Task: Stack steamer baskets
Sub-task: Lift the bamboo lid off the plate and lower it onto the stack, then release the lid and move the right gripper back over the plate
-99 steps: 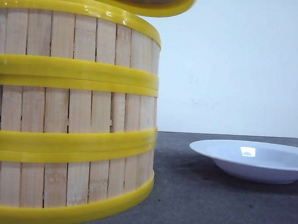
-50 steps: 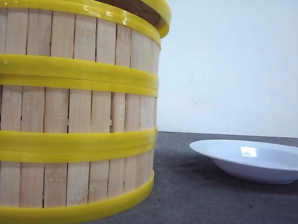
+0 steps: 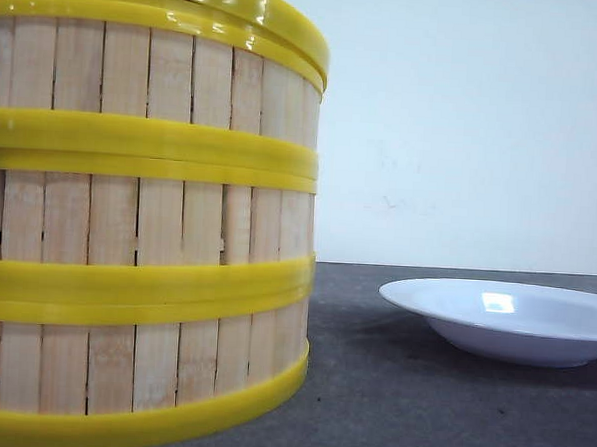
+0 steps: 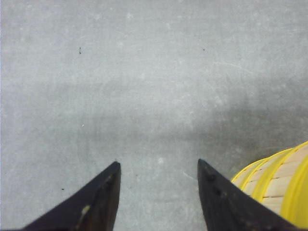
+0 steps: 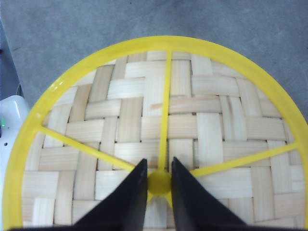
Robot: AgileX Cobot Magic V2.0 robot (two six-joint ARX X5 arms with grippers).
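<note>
The left claw [image 4: 159, 192] hangs spread and empty over bare counter [image 4: 144, 86], beside the steamer baskets [image 3: 143, 225], all three stacked left of the white plate [image 3: 504, 319]. Atop the stack sits the woven lid [image 5: 159, 130], directly under the right claw [image 5: 159, 183], which pinches its knob [image 5: 159, 182].

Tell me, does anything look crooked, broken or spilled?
Nothing stands out. The three steamer baskets sit in a straight stack, and the lid lies flat on top with the right gripper closed on its knob. The white plate beside them sits level and looks empty.
</note>
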